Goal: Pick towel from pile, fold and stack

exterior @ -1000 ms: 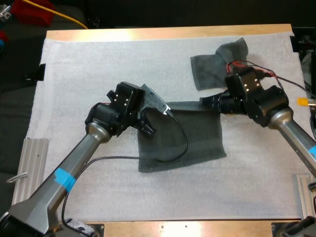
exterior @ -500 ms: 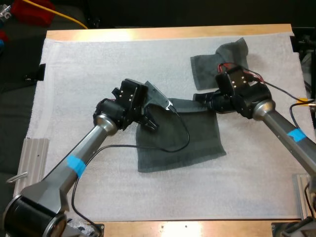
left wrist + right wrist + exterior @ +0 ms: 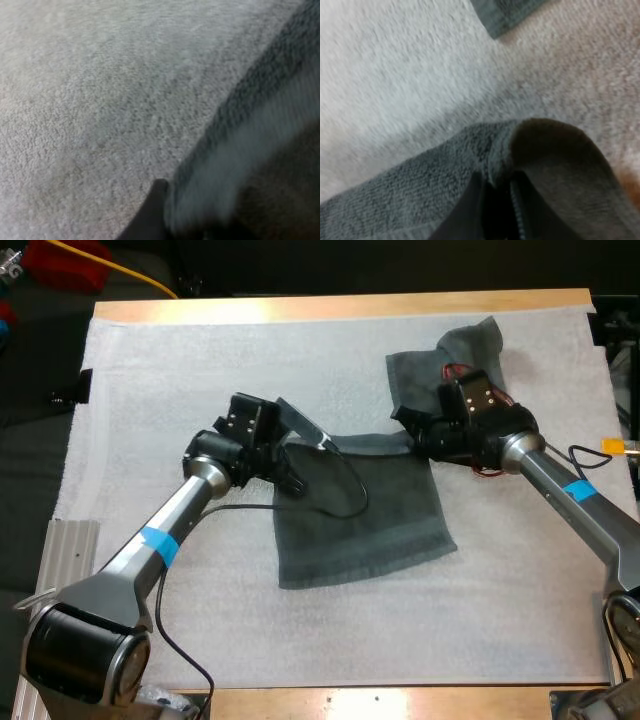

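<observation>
A dark grey-green towel [image 3: 365,515] lies on the mat's middle, its far edge held up by both grippers. My left gripper [image 3: 290,480] is at its far left corner; the left wrist view shows one black finger [image 3: 152,210] pressed against the towel's edge [image 3: 260,145]. At the far right corner my right gripper [image 3: 412,440] is shut on the towel, and the right wrist view shows the cloth [image 3: 555,165] folded over the black fingers [image 3: 470,210]. A second, crumpled towel [image 3: 445,365] lies behind the right gripper; its corner [image 3: 505,15] shows just beyond the held edge.
The white mat [image 3: 170,380] covers the wooden table [image 3: 340,306], with bare room at the left and along the front. Metal brackets [image 3: 62,580] sit at the table's near left and near right corners.
Both grippers have moved toward the table's far side, drawing the towel's far edge with them. The right gripper is held above the table, clear of the crumpled towel's near edge.
</observation>
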Controlling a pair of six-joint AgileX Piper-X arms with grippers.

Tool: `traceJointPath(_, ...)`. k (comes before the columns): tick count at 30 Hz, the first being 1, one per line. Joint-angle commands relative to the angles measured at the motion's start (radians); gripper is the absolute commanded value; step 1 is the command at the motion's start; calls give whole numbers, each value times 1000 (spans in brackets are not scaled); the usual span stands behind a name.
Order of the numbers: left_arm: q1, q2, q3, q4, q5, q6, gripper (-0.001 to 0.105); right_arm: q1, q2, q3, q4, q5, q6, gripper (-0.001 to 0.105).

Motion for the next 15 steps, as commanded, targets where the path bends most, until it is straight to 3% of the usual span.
traceJointPath(1, 8, -7, -4, -11, 29, -8, 31, -3, -1, -5, -28, -16, 30, 0)
traceJointPath(2, 11, -7, -4, -12, 35, -8, 40, -3, 0, -5, -37, -16, 43, 1)
traceJointPath(4, 19, -7, -4, -13, 50, -8, 74, -3, 0, -5, -69, -18, 83, 9)
traceJointPath(5, 19, -7, -4, -13, 50, -8, 76, -3, 0, -5, -83, -21, 92, 13)
traceJointPath(8, 19, -7, -6, -6, 43, -8, 67, -3, 0, -5, -171, -66, 114, 35)
traceJointPath(10, 19, -10, -8, 14, 43, -11, 68, -3, 0, -5, -256, -118, 114, 52)
traceJointPath(13, 19, -26, -8, 44, 44, -33, 71, -3, 0, -5, -334, -175, 110, 64)
traceJointPath(15, 19, -45, -8, 51, 44, -51, 71, -3, -6, -5, -334, -184, 80, 65)
